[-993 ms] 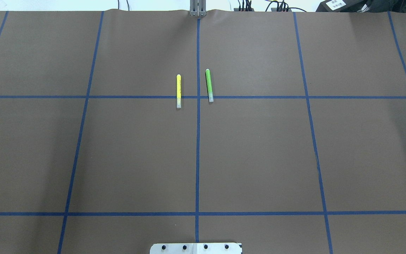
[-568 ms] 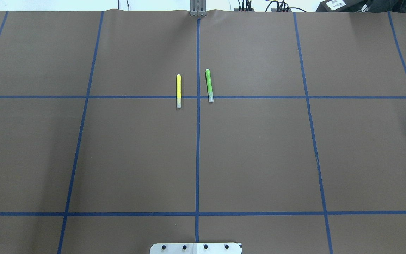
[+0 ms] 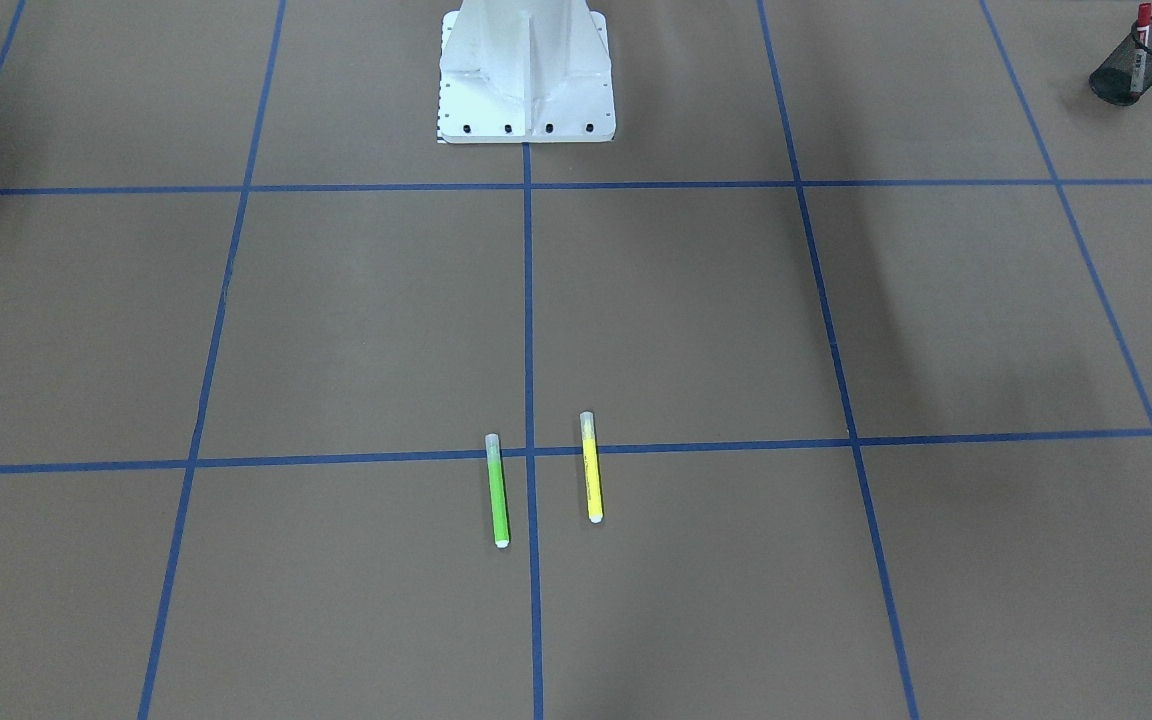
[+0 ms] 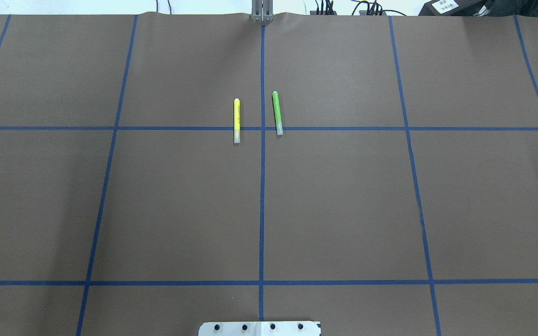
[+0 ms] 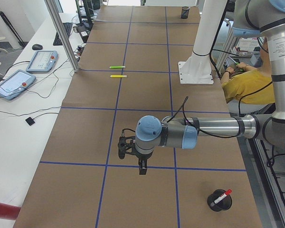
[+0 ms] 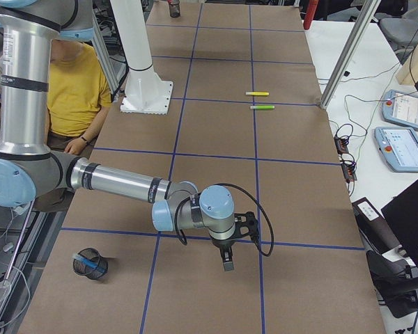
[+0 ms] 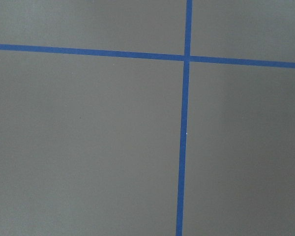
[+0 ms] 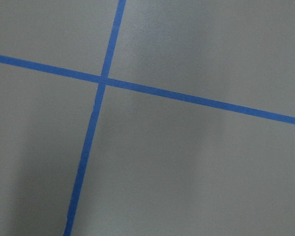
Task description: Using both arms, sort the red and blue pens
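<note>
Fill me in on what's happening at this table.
The left gripper and right gripper hover over the table, seemingly empty. The red pen stands in a mesh cup at the robot's left end, the blue pen in another cup at its right. A green marker and yellow marker lie mid-table.

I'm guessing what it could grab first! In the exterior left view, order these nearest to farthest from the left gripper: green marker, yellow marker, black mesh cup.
From the left gripper:
1. the black mesh cup, close by, at the table's near end
2. the yellow marker, farther up the table
3. the green marker, just beyond the yellow one
</note>
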